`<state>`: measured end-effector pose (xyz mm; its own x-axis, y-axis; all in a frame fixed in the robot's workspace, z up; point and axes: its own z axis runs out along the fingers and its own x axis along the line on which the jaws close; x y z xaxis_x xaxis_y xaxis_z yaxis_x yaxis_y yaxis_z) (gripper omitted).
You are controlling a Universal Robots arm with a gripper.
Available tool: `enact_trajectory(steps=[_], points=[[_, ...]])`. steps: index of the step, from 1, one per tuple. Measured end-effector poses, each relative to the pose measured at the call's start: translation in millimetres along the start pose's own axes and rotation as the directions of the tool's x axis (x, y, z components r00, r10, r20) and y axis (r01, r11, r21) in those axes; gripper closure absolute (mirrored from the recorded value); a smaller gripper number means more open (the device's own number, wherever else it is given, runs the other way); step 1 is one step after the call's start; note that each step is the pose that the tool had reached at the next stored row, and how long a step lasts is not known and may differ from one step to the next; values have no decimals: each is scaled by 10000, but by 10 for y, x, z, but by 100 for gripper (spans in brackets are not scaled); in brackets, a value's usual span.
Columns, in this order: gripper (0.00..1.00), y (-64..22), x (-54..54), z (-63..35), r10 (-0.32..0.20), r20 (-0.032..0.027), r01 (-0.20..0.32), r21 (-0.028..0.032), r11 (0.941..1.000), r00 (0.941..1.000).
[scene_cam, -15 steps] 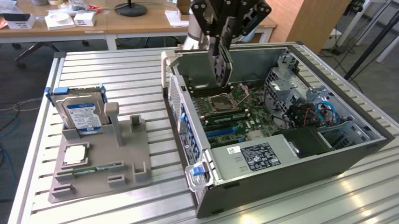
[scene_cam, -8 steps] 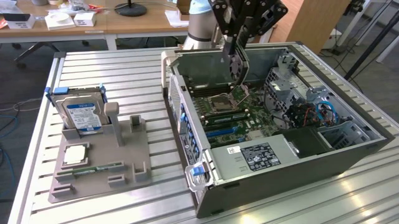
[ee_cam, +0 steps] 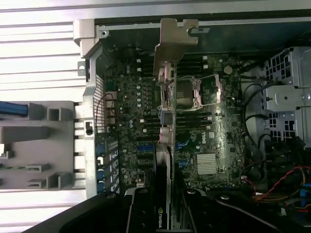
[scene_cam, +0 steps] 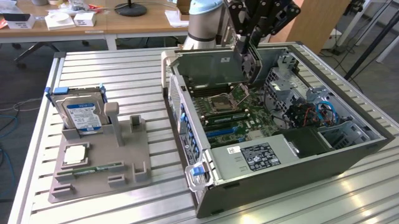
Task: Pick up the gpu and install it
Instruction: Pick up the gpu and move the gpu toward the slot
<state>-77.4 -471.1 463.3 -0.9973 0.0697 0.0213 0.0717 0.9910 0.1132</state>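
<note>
- One open computer case (scene_cam: 281, 186) lies below the gripper (ee_cam: 165, 201), with its one motherboard (ee_cam: 131, 97) facing up.
- One gpu (scene_cam: 209, 65) hangs on edge just under the gripper, above the motherboard. Its long axis is level, and its bracket (ee_cam: 175, 39) is at the end farthest from the gripper.
- The one gripper is clamped on the gpu's near end.

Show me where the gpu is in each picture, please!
Exterior view: the gpu hangs upright from the gripper, just beyond the CPU socket.
Wrist view: the gpu is seen edge-on, reaching out from the gripper, beside the CPU socket.
Shared landmark: the square silvery CPU socket.
</note>
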Motion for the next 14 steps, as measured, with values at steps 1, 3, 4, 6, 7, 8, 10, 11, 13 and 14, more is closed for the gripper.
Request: enact_trajectory(steps=[1,3,4,6,7,8,10,11,13,14], points=[[74,2,-32,0,-1,-4,1,-4,10000,10000],[74,6,-85,0,0,-10,0,-8,10000,10000],[74,8,-110,0,0,-13,0,-10,10000,10000],[74,11,-162,-1,2,-20,-2,-12,10000,10000],[74,13,-189,-1,1,-23,-1,-14,10000,10000],[74,15,-217,-1,1,-27,-1,-17,10000,10000],[74,18,-266,-1,2,-31,-2,-24,10000,10000],[74,20,-290,-1,3,-33,-3,-28,10000,10000],[74,23,-335,-2,2,-37,-2,-35,10000,10000],[74,25,-356,-2,1,-38,-1,-38,10000,10000]])
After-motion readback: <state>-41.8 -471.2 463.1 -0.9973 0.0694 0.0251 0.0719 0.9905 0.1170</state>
